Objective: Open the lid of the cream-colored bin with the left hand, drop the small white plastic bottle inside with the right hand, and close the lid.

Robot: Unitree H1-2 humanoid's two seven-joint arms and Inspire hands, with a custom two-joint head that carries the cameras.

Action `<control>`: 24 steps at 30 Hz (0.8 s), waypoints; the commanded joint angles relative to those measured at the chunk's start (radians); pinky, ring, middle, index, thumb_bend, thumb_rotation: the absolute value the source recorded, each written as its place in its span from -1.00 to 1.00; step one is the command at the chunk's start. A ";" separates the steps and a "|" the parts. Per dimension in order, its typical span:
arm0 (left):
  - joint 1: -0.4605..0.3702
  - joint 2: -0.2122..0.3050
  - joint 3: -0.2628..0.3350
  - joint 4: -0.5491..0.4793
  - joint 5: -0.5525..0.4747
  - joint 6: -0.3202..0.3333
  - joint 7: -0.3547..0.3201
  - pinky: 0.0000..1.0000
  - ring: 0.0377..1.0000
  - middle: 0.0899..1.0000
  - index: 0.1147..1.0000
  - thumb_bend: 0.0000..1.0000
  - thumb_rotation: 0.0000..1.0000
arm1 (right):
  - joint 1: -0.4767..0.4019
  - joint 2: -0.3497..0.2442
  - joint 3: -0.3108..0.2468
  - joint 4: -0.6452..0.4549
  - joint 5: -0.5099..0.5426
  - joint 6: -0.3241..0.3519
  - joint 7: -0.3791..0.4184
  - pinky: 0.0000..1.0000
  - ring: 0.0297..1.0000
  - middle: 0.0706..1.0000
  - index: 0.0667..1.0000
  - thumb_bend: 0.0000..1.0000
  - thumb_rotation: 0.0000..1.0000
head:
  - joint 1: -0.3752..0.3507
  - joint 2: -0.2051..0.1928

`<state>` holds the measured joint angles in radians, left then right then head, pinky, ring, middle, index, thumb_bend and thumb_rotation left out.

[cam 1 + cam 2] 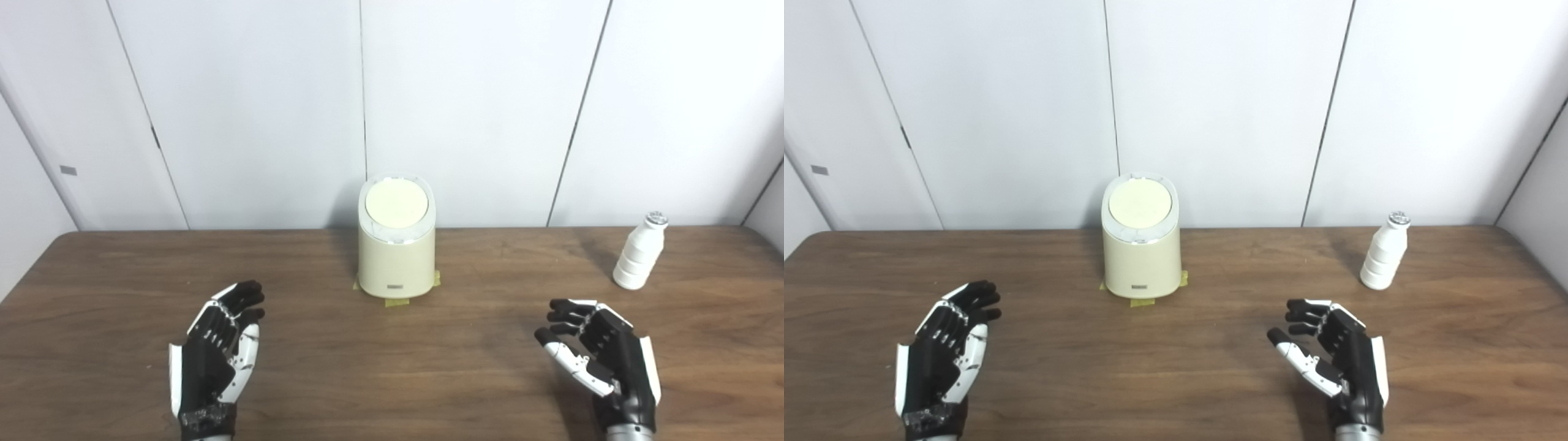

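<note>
The cream-colored bin stands at the back middle of the wooden table, its round lid lying flat and shut on top. A small white plastic bottle stands upright at the back right, well apart from the bin. My left hand hovers near the front left, palm inward, fingers apart and holding nothing. My right hand is at the front right, below and a little left of the bottle, fingers loosely curled and apart, holding nothing.
Yellow tape tabs mark the bin's base on the table. White wall panels rise right behind the table's back edge. Bare wood lies between both hands and the bin.
</note>
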<state>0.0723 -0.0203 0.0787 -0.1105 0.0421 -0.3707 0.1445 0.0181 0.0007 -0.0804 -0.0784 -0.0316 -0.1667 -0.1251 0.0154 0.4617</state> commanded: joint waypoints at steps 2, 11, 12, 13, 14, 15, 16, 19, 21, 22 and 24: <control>0.070 -0.012 -0.001 0.068 0.016 0.002 0.003 0.33 0.42 0.42 0.35 -0.53 -0.40 | -0.012 0.004 -0.003 0.009 -0.001 -0.036 -0.003 0.05 0.16 0.17 -0.09 -0.04 -0.73 | 0.001 0.001; 0.064 -0.006 0.001 0.078 0.010 -0.007 0.000 0.33 0.42 0.42 0.36 -0.54 -0.40 | -0.018 0.005 -0.001 0.025 -0.012 -0.048 -0.008 0.04 0.15 0.17 -0.09 -0.04 -0.73 | 0.001 -0.003; 0.062 -0.004 0.002 0.080 0.010 -0.009 -0.001 0.33 0.42 0.41 0.36 -0.54 -0.40 | -0.019 0.007 0.000 0.026 -0.013 -0.048 -0.009 0.04 0.15 0.17 -0.09 -0.04 -0.73 | -0.002 -0.003; 0.060 -0.002 0.003 0.082 0.010 -0.012 -0.002 0.33 0.42 0.42 0.36 -0.54 -0.39 | -0.020 0.009 0.001 0.027 -0.015 -0.046 -0.011 0.04 0.16 0.18 -0.09 -0.04 -0.73 | -0.007 -0.001; 0.057 0.000 0.004 0.082 0.011 -0.012 -0.001 0.33 0.43 0.42 0.36 -0.55 -0.41 | -0.023 0.011 0.001 0.028 -0.018 -0.044 -0.013 0.04 0.16 0.18 -0.09 -0.04 -0.73 | -0.014 0.001; 0.055 -0.002 0.006 0.076 0.010 -0.009 0.001 0.33 0.43 0.42 0.37 -0.55 -0.42 | -0.025 0.012 0.001 0.029 -0.018 -0.044 -0.015 0.04 0.16 0.18 -0.09 -0.04 -0.73 | -0.014 0.001; 0.053 -0.005 0.008 0.069 0.008 -0.004 0.003 0.33 0.43 0.43 0.38 -0.55 -0.43 | -0.027 0.013 -0.001 0.029 -0.018 -0.042 -0.017 0.04 0.16 0.18 -0.09 -0.04 -0.73 | -0.014 0.004; 0.042 -0.009 0.011 0.048 -0.005 -0.012 0.004 0.36 0.46 0.49 0.47 -0.38 0.16 | -0.033 0.008 -0.002 0.037 -0.016 -0.046 -0.013 0.05 0.16 0.18 -0.09 -0.04 -0.72 | -0.006 0.002; 0.036 -0.010 0.012 0.034 -0.008 -0.011 0.004 0.39 0.49 0.52 0.51 -0.19 0.50 | -0.035 0.004 0.000 0.044 -0.028 -0.048 -0.014 0.04 0.16 0.18 -0.09 -0.04 -0.72 | -0.005 0.000; 0.033 -0.009 0.011 0.016 -0.014 0.004 0.001 0.40 0.50 0.53 0.51 -0.15 0.56 | -0.036 0.003 0.000 0.047 -0.026 -0.053 -0.012 0.04 0.16 0.18 -0.09 -0.04 -0.72 | -0.004 -0.001; 0.028 -0.005 0.009 -0.022 -0.026 0.043 -0.007 0.46 0.55 0.58 0.58 0.08 0.61 | -0.037 0.002 0.000 0.052 -0.022 -0.063 -0.009 0.04 0.17 0.19 -0.09 -0.04 -0.73 | -0.001 -0.002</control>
<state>0.0684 -0.0190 0.0868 -0.1214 0.0318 -0.3416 0.1439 -0.0068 0.0062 -0.0802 -0.0517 -0.0551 -0.1806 -0.1358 0.0123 0.4602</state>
